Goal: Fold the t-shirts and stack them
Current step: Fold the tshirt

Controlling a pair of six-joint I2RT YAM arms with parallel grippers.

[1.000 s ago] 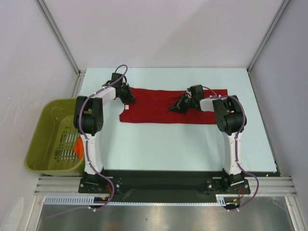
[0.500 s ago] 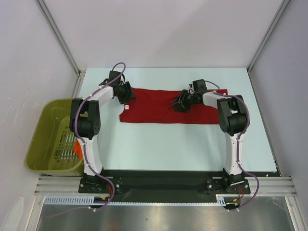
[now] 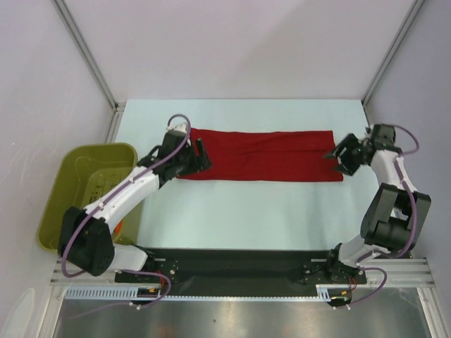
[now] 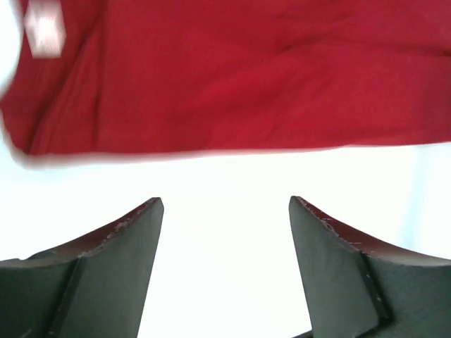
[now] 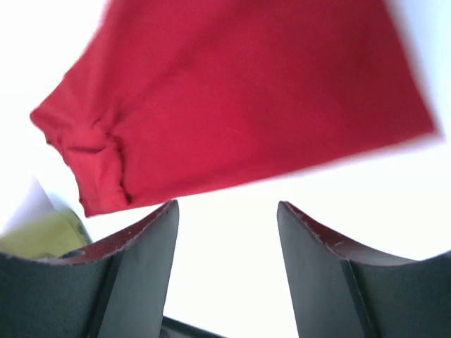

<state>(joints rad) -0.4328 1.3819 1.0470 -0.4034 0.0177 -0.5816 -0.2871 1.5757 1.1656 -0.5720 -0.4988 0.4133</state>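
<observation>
A red t-shirt (image 3: 264, 155) lies flat on the table as a long folded strip, running left to right. My left gripper (image 3: 202, 154) hovers at the strip's left end, open, with only bare table between its fingers (image 4: 127, 239); the shirt (image 4: 232, 77) lies just beyond the tips. My right gripper (image 3: 337, 158) is at the strip's right end, also open and empty. In the right wrist view the shirt (image 5: 246, 98) lies ahead of the fingertips (image 5: 151, 232), with a bunched corner at its left.
An olive-green basket (image 3: 63, 176) stands off the table's left edge, with a bit of orange cloth (image 3: 115, 227) showing beside my left arm. Frame posts and grey walls close in the back and sides. A black rail runs along the near edge.
Both grippers have opened and let go of the red shirt. The right one swung from the shirt's middle out to its right end; the left one drew back at the left end. The shirt now lies flatter.
</observation>
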